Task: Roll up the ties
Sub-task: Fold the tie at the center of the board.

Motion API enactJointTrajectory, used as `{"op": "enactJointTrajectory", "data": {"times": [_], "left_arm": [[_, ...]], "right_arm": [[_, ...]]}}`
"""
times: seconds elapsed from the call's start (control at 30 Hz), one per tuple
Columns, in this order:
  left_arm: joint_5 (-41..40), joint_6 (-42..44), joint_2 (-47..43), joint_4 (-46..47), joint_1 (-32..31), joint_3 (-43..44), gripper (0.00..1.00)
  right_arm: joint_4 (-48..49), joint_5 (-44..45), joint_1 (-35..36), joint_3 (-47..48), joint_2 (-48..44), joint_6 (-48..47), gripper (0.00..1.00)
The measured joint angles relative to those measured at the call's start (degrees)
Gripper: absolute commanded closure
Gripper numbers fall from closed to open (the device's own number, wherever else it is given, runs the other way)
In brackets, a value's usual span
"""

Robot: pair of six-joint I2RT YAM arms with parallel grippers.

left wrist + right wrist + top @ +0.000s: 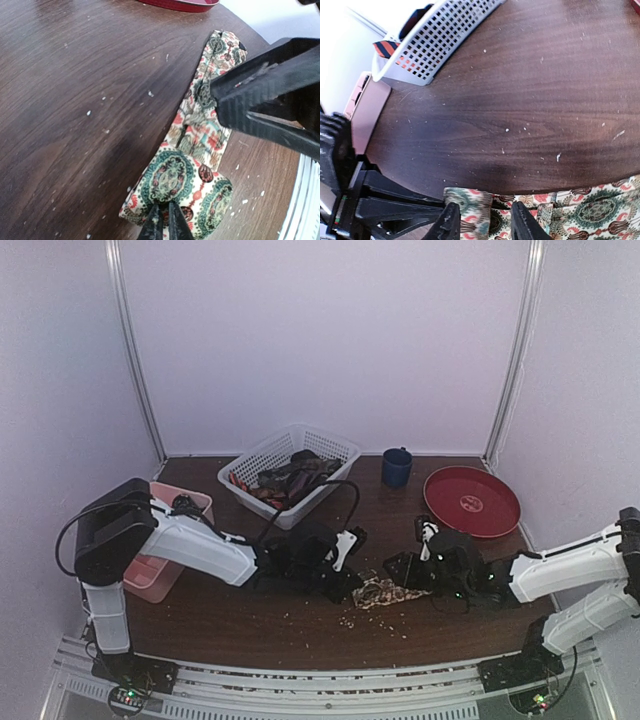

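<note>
**Tie pinched at one end, straddled further along**

The patterned tie lies flat on the dark table between the two arms, near the front edge. The left claw is closed on the tie's wide, doubled-over end. This grip probably serves as the anchor that the roll will be built around. The right claw sits further along the strip. Its fingers are apart, with the fabric showing between them, so it is open rather than gripping. That pose likely lets it steady or re-grip the loose length. The roll looks barely begun. The other ties are heaped in the white basket at the back, apparently waiting their turn.
</note>
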Motion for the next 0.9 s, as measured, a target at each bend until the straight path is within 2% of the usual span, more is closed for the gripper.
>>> {"op": "enactJointTrajectory", "data": {"times": [0.1,0.23,0.57,0.77,0.9], "left_arm": [[0.6,0.1,1.4,-0.3,-0.2,2.1,0.92],[1.2,0.1,3.6,-0.5,-0.2,5.1,0.92],[1.2,-0.5,4.0,-0.1,-0.3,5.6,0.92],[0.8,-2.1,2.7,0.5,0.3,3.1,0.92],[-0.7,-2.9,-1.9,-1.6,2.4,-1.1,0.92]], "right_arm": [[0.4,-0.5,-0.3,0.0,-0.7,-0.6,0.54],[1.3,-3.1,-1.1,-0.4,-0.2,-0.6,0.54],[3.8,-9.9,-3.3,-0.7,5.4,0.5,0.63],[4.5,-12.4,-3.4,-0.5,8.8,0.3,0.66],[6.3,-13.7,-3.3,0.2,11.8,1.0,0.67]]}}
